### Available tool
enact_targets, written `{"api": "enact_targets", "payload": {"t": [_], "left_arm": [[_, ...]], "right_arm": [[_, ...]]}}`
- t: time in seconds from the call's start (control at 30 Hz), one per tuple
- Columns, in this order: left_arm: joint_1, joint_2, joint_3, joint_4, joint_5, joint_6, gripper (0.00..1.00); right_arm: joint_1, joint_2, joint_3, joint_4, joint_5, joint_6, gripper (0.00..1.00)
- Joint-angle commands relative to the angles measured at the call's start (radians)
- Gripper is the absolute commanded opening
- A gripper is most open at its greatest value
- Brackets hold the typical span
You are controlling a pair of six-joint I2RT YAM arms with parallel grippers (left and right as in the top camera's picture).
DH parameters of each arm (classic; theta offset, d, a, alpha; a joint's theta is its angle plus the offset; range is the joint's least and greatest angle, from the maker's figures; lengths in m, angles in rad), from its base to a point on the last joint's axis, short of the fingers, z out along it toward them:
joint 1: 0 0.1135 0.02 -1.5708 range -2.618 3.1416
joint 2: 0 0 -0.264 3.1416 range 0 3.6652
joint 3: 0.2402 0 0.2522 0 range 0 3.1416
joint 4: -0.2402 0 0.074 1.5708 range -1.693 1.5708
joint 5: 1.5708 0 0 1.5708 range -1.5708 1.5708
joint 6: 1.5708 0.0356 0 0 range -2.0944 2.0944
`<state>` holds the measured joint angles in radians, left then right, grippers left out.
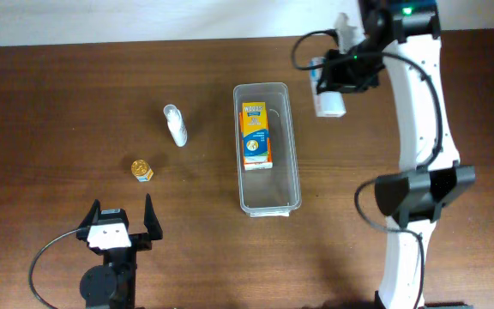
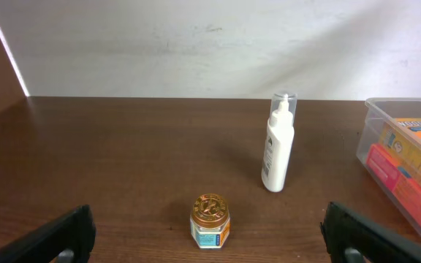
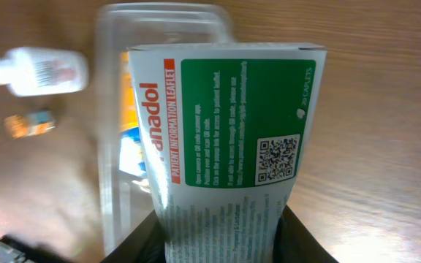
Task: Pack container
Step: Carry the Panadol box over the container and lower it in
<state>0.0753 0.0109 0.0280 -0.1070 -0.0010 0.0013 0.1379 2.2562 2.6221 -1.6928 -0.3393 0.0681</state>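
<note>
There is one clear container [image 1: 292, 146], three boxes, one white bottle [image 1: 176, 125] and one small gold-lidded jar [image 1: 142, 170], all on a brown wooden surface [image 1: 58, 103] with two arms over it.

The right end effector [image 1: 337, 79] is clamped on the green-and-white box [image 1: 330, 101], its fingers pressed against the box's two sides. That arm reaches out to the far part of the surface, with the box pointing back toward the robot. Just to the left of this end effector is the container's far right corner, and the box sits outside the rim. The container runs lengthwise away from the robot. The orange box [image 1: 256, 136] lies flat in its far half, and the near half is bare. How high the held box hangs cannot be told.

The left end effector [image 1: 123, 213] is raised near the front edge with its fingers spread wide and nothing between them. The jar stands closest ahead of it, slightly right of centre. The bottle lies farther ahead and to the right, and the container is farther right again. Bare wood separates these three things, and more lies to the left of the left end effector.
</note>
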Motion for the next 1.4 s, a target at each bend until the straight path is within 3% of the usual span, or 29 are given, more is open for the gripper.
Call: {"api": "enact_targets", "payload": {"t": [0.0,0.17,0.27,0.47,0.77,0.93,1.37], "left_arm": [[0.003,-0.005,-0.009,0.006,-0.006,0.015,1.0],[0.003,-0.005,-0.009,0.006,-0.006,0.015,0.99],[0.003,-0.005,-0.009,0.006,-0.006,0.015,0.99],[0.003,-0.005,-0.009,0.006,-0.006,0.015,1.0],[0.003,-0.005,-0.009,0.006,-0.006,0.015,1.0],[0.003,-0.005,-0.009,0.006,-0.006,0.015,1.0],[0.003,-0.005,-0.009,0.006,-0.006,0.015,1.0]], "right_arm": [[0.092,-0.079,0.02,-0.006,-0.016,0.097,0.34],[0.23,-0.084,0.011,-0.006,-0.01,0.175,0.34],[0.32,-0.084,-0.032,-0.006,0.046,0.19,0.4],[0.41,-0.084,-0.126,-0.006,0.096,0.258,0.41],[0.426,-0.084,-0.265,-0.006,0.227,0.421,0.4],[0.423,-0.084,-0.313,0.006,0.315,0.45,0.41],[0.425,-0.084,-0.42,0.011,0.319,0.469,0.41]]}}
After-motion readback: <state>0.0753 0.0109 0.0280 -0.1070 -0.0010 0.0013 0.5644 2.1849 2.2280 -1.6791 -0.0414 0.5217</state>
